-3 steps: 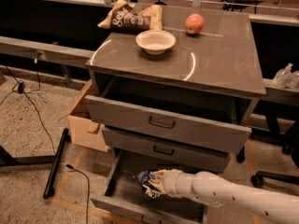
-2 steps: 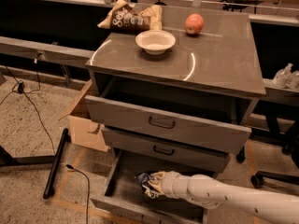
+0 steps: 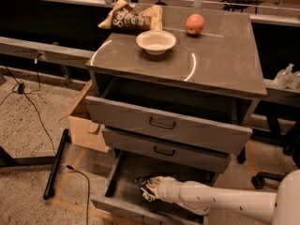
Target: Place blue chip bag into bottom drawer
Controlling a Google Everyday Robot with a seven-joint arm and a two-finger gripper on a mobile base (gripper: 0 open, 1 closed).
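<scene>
**Your gripper (image 3: 157,189) had sunk a touch lower into the bottom drawer (image 3: 123,207), and the blue chip bag (image 3: 145,185) went down with it.**

Over the last second the change was slight. The arm eased down and a little toward the drawer's left wall, so the bag sat inside the open drawer, behind its front panel and near the middle of its floor. You could judge the placing nearly done, with only the release and the withdrawal left. You could not tell whether the bag already rested on the drawer floor, but the gripper was opening to let it go. The bag looked crumpled and dark blue with pale patches of print, bunched against the gripper's tip.
</scene>
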